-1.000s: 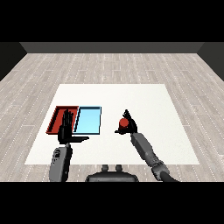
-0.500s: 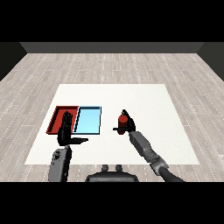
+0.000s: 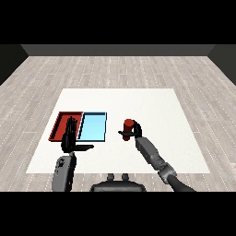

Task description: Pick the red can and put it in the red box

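Red marks both things that matter in the head view, the only view given: the red can [image 3: 128, 125] stands upright on the white table [image 3: 152, 106], just right of the light blue tray [image 3: 92, 126], and the red tray [image 3: 61, 123] lies one tray further left, touching the blue one along its side. The right hand [image 3: 133, 133] is wrapped round the can's lower part, thumb showing on the left of it and fingers on the far side, so it is grasping the can; whether the can's base is on the table or just off it cannot be told from here. The step in hand looks like the lift and carry, and to do it well the can should be raised enough to pass over the blue tray's rim, kept upright, taken leftward across the whole blue tray, and lowered inside the red tray's walls before the fingers let go. The left hand [image 3: 70, 138] is released, fingers straight and upright with the thumb out to the side, and it stands in front of the red tray's near right corner, so the carry likely needs to come in over or behind it. That hand hides part of the red tray's floor, and the right hand covers the can's lower body. The right forearm is cut off at the lower edge.
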Tool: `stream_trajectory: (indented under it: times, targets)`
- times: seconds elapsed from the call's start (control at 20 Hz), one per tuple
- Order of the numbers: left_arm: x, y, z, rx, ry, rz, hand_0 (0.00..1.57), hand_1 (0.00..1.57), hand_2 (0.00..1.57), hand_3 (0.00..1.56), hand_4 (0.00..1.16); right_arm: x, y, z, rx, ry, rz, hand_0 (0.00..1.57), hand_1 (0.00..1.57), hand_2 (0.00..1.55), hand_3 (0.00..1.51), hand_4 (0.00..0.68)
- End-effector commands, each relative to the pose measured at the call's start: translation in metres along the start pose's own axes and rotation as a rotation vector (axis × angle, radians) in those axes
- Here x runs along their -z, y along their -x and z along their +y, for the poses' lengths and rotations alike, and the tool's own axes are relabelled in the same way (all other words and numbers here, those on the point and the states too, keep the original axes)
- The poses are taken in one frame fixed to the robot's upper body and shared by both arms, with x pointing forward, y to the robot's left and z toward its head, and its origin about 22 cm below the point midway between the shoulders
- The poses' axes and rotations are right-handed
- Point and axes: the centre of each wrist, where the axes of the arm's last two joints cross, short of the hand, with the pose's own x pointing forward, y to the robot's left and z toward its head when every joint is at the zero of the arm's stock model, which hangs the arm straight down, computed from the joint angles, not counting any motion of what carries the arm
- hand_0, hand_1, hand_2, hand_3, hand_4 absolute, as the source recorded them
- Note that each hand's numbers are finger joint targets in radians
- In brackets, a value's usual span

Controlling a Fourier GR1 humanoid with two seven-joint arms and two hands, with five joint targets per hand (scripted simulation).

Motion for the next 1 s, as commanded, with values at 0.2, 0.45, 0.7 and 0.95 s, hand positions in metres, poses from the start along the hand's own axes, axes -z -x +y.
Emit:
stream_trajectory:
  times: [0.2,0.45,0.7,0.95]
  targets:
    - [0.027,-0.012,-0.005,-0.026,0.026,0.015,0.0,0.0,0.0,0.0,0.0,0.009,-0.019,0.012,-0.053,-0.036,-0.075,1.44,1.44,1.44,1.37,0.602]
    - [-0.002,0.011,-0.016,-0.016,0.058,0.024,0.0,0.0,0.0,0.0,0.0,0.02,-0.045,-0.006,-0.053,-0.06,-0.159,1.42,1.42,1.43,1.37,0.616]
    - [-0.002,-0.001,-0.029,-0.028,0.078,0.024,0.0,0.0,0.0,0.0,0.0,-0.014,-0.06,0.021,-0.078,-0.059,-0.233,1.43,1.43,1.43,1.38,0.622]
    - [0.01,-0.014,-0.048,-0.04,0.111,0.088,0.0,0.0,0.0,0.0,0.0,0.0,-0.09,0.009,-0.043,-0.07,-0.299,1.46,1.46,1.44,1.39,0.655]
